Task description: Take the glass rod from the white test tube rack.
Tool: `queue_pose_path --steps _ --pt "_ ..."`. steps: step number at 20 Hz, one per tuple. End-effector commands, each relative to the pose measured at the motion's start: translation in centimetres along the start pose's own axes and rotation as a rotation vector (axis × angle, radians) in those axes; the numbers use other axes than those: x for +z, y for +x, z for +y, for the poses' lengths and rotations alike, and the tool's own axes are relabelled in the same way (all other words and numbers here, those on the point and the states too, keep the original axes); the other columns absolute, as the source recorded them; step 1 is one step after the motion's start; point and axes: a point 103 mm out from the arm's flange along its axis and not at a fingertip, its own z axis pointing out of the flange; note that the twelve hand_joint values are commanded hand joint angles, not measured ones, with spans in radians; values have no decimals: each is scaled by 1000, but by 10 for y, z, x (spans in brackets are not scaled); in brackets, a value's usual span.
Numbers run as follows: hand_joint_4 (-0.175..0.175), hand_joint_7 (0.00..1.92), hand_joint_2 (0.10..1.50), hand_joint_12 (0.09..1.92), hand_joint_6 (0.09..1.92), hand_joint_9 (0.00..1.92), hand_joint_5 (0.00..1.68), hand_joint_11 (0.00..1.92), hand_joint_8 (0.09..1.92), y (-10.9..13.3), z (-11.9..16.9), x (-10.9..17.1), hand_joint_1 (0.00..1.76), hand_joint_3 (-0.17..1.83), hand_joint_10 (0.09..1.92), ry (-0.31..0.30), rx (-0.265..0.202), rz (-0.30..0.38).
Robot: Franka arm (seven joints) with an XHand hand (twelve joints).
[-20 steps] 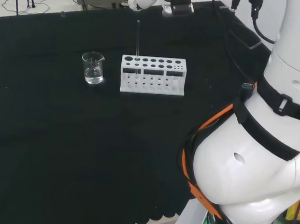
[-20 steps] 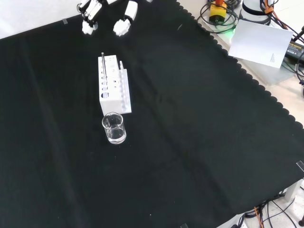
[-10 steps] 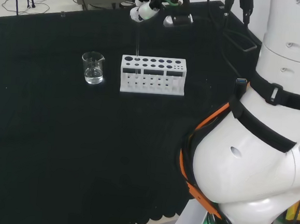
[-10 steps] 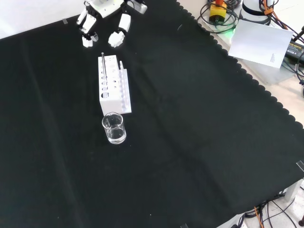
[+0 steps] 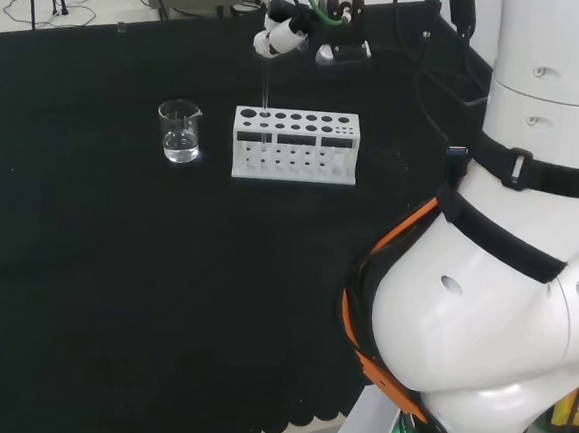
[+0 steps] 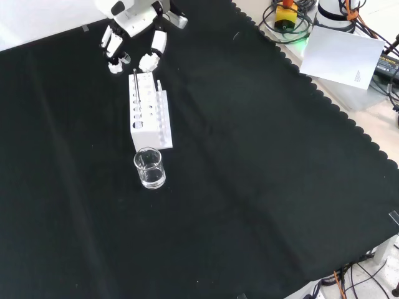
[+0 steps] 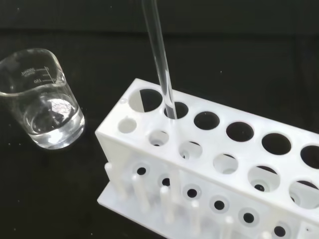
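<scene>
Glass rod [image 7: 161, 64] standing upright in the white test tube rack [image 7: 209, 164], in the second hole of the back row counted from the beaker's end, as seen in the wrist view; thin and clear, top end out of that view. In the head view, rod [image 5: 265, 92] rising from the left part of the rack [image 5: 295, 146], its upper end just under the hand [image 5: 289, 31]. In the front view, hand [image 6: 134, 31] at the far end of the rack [image 6: 148, 112], fingers [image 6: 151, 58] pointing down and spread on both sides of the rod [image 6: 134, 84], not touching it as far as can be seen; relaxed, holding nothing. Rack with rows of round holes on top and small pegs along its front edge. Beaker [image 7: 41, 99] close beside the rack's end, apart from it, clear liquid in the bottom; printed scale marks and small numbers on its wall, too small to read with certainty. Same beaker [image 6: 149, 168] nearer than the rack in the front view, at the left [image 5: 180, 132] in the head view. Black cloth [image 6: 262, 187] under all.
</scene>
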Motion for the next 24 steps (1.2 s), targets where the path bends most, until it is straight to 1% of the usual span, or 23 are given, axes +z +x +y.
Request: queue_pose_path --steps 1,8,15,17,24 --pt "-175 830 968 1355 864 1008 333 600 1000 -2 5 11 587 462 962 22 10 -9" --pt "-175 883 972 1325 950 1090 398 707 1008 0 11 24 642 473 985 52 1 -33" --pt "-175 979 962 1289 984 1183 466 818 982 8 11 25 724 491 970 40 -12 -61" --pt "-175 999 956 1279 987 1202 480 844 976 8 11 25 744 504 965 42 -17 -56" --pt "-175 1028 944 1266 989 1234 494 892 974 22 9 18 764 532 964 28 -27 -70"
